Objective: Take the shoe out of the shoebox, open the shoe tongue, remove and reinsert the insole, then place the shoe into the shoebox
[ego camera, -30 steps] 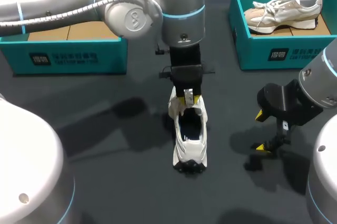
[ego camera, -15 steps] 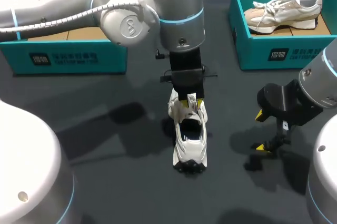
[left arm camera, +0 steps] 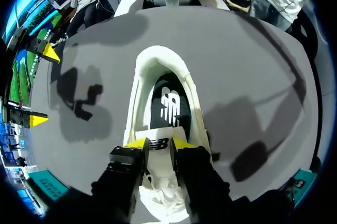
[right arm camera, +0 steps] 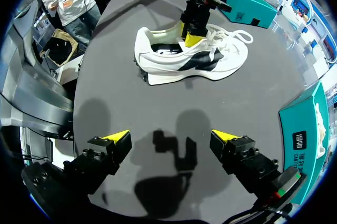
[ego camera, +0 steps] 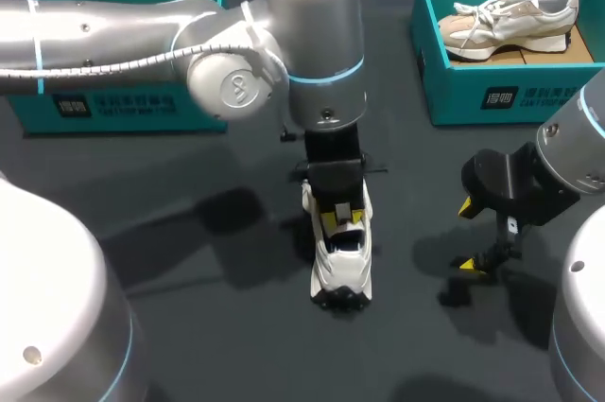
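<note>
The white sneaker (ego camera: 342, 270) stands upright on the dark table (ego camera: 189, 326) at mid-scene, heel toward the near edge; the left gripper (ego camera: 340, 218) comes down into its opening, fingers clenched on the tongue (left arm camera: 159, 143), with the dark insole (left arm camera: 168, 103) showing just ahead; the right gripper (ego camera: 465, 236) hangs released to the right, well apart; an open teal shoebox (ego camera: 123, 104) sits far left; another teal box (ego camera: 473, 90) far right holds a beige sneaker (ego camera: 506, 19).

Black print is showing on the front wall of the left shoebox (ego camera: 189, 107) and the right shoebox (ego camera: 454, 99): a square logo beside characters too small to read. A white logo is showing on the dark insole (left arm camera: 168, 105) and a black one on the tongue (left arm camera: 159, 143).
</note>
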Robot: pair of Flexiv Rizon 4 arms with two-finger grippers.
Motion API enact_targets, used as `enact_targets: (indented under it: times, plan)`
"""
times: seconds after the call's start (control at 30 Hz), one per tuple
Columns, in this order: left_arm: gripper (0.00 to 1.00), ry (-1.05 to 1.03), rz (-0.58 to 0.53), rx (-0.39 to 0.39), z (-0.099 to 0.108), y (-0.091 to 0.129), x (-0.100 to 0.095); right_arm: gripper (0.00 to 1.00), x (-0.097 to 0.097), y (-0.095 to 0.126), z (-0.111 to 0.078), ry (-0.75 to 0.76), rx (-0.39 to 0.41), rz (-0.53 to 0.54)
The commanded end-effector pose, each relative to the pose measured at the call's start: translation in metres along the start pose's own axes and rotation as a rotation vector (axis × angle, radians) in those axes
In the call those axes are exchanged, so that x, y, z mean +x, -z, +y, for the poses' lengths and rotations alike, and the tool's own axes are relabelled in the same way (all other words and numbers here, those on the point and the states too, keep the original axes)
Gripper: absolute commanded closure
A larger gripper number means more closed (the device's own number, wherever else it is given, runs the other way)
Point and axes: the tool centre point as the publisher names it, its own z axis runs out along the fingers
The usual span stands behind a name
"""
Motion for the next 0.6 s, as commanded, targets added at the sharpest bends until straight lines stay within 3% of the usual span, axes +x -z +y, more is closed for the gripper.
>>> enact_targets:
  times: [0.03,0.33,0.5,0.53,0.6]
  plan:
    - [0.71,-0.011,-0.037,-0.032,-0.01,0.017,0.005,0.0,0.002,0.0,-0.001,0.0,0.001,-0.004]
    - [0.65,0.031,-0.043,-0.09,-0.029,0.064,0.0,0.0,0.002,0.0,-0.001,0.0,0.001,-0.004]
    - [0.55,0.172,-0.027,-0.028,-0.037,0.079,0.001,0.0,0.002,0.0,-0.001,0.0,0.001,-0.004]
    - [0.51,0.206,-0.03,-0.031,-0.038,0.081,0.002,0.0,0.002,0.0,-0.001,0.0,0.001,-0.004]
    - [0.27,0.263,-0.023,-0.018,-0.04,0.086,0.003,0.0,0.002,0.0,-0.001,0.0,0.001,-0.004]
